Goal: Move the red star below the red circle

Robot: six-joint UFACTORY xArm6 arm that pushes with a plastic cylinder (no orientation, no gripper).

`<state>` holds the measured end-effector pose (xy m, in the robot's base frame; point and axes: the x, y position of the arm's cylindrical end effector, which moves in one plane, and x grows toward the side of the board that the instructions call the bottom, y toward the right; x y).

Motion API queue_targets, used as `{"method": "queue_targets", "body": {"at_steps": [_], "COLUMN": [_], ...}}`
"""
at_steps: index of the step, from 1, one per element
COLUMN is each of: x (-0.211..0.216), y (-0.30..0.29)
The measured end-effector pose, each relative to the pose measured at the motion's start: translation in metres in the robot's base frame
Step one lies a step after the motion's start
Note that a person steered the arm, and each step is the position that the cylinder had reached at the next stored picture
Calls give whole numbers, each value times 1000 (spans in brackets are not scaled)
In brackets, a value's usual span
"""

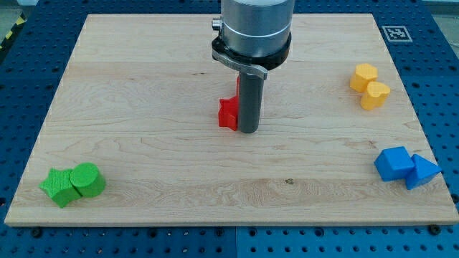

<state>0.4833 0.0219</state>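
A red block [228, 113], likely the red star, lies near the middle of the wooden board [143, 86]. My rod stands upright just to its right, and my tip [249, 131] touches or nearly touches the block's right side. A sliver of red [237, 86] shows behind the rod above that block; the rod hides most of it, so I cannot tell its shape. No red circle shows plainly.
A green star [59, 186] and a green cylinder [87, 179] sit together at the bottom left. Two yellow blocks [369, 86] lie at the right, near the top. A blue cube [394, 163] and a blue triangular block [423, 171] lie at the bottom right.
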Motion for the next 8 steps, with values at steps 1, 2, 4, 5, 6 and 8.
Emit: {"method": "queue_targets", "body": {"at_steps": [1, 2, 4, 5, 6, 8], "x": [9, 2, -8, -22, -23, -23], "y": [-31, -94, -124, -109, -84, -43]}}
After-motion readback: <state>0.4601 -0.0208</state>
